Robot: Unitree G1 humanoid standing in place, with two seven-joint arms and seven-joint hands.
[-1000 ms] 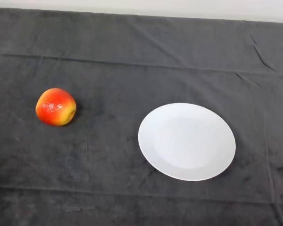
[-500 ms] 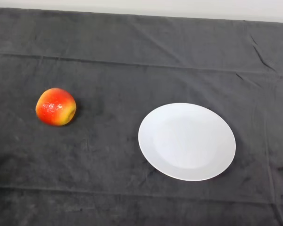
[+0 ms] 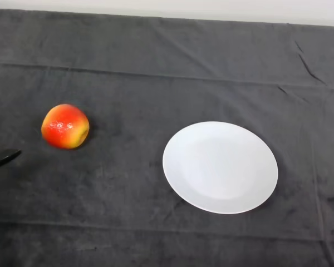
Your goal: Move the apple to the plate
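Since the apple (image 3: 65, 126) is the whole point, start there: it's sitting on the dark cloth over the tabletop (image 3: 156, 67), out on the left side, red and orange with a yellowish patch low on its right. Nothing is touching it. It rests a bit lopsided, so I'd guess it stays put on the soft cloth rather than rolling.

Off to its right, well apart, is the white plate (image 3: 181, 178), flat on the cloth and with nothing on it. That layout makes sense for a one-arm job: the apple is on the working arm's side and the plate is further across, so the carry would go left to right over open cloth with nothing between them. My read is the task has barely started, since the apple isn't on the plate and isn't being held.

Now the annoying bit. Only a thin black sliver of the robot hand (image 3: 4, 159) pokes in at the left edge, below and to the left of the apple, not touching it. Everything else of the hand and arm is cut off by the edge, so I honestly can't tell whether it's spread or closed up. A few creases run across the cloth, mostly toward the far side and right.
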